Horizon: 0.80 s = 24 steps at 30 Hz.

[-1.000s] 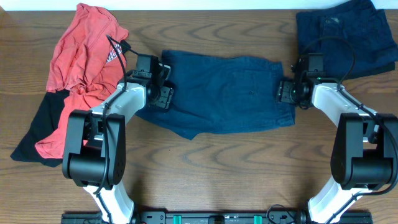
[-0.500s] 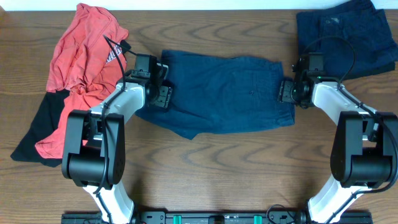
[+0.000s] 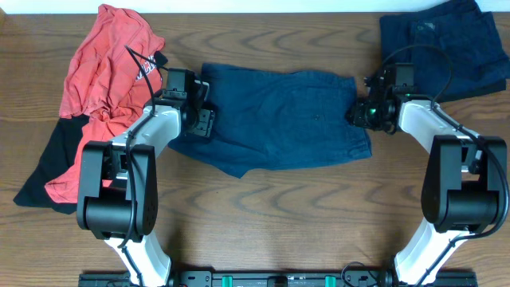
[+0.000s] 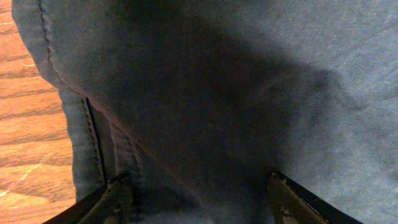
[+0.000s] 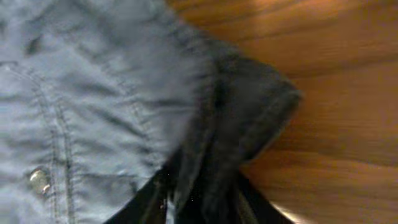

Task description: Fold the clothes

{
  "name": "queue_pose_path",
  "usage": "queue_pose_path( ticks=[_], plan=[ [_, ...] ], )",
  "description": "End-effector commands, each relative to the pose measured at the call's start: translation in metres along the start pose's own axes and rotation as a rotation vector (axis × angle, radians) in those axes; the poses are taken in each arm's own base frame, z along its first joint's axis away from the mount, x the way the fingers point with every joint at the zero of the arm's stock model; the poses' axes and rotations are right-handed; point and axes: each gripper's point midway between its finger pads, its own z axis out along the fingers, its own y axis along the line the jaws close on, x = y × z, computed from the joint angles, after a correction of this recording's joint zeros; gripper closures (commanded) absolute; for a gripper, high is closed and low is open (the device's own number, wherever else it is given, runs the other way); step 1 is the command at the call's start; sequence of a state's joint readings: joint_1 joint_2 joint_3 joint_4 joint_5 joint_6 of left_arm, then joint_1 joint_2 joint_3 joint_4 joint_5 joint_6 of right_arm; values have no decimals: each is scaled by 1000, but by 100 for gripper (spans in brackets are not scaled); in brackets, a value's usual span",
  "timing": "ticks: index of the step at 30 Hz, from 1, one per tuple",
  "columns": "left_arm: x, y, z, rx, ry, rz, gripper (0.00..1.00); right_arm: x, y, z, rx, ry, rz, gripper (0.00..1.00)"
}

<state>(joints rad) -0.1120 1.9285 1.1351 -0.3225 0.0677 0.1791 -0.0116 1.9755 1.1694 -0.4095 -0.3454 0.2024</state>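
Blue denim shorts [image 3: 279, 115] lie flat across the middle of the table. My left gripper [image 3: 201, 119] is at their left end. In the left wrist view its fingers [image 4: 196, 199] are spread wide, with the shorts' fabric [image 4: 249, 93] and a seamed edge between them. My right gripper [image 3: 360, 113] is at the shorts' right end. In the right wrist view its fingers [image 5: 202, 199] are closing on a bunched corner of the shorts [image 5: 93, 93], just above the wood.
A crumpled red shirt [image 3: 107, 64] lies at the back left, over a black garment [image 3: 52, 155]. A pile of dark navy clothes [image 3: 446, 40] sits at the back right. Bare wooden table [image 3: 279, 215] lies in front of the shorts.
Both grippers and the shorts have shifted a little left. The shorts' right end has drawn in with the right gripper.
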Motion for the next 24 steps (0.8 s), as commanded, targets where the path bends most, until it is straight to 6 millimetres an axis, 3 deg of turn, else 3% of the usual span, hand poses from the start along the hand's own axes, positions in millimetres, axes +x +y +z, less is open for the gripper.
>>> queue_pose_path(
  ticks=[1,4,10,17,24],
  plan=[
    [20,15,10,-65,70,-12,29,55,1,31,-45,177,53,80],
    [20,15,10,-65,70,-12,29,55,1,31,-44,178,53,98],
    [20,18,10,-80,73,-13,29,44,-8,20,-37,151,72,99],
    [28,29,1,-105,107,-31,29,10,-37,-34,5,66,96,99],
    [31,15,0,-56,120,-19,29,-12,-52,-70,20,47,66,99]
  ],
)
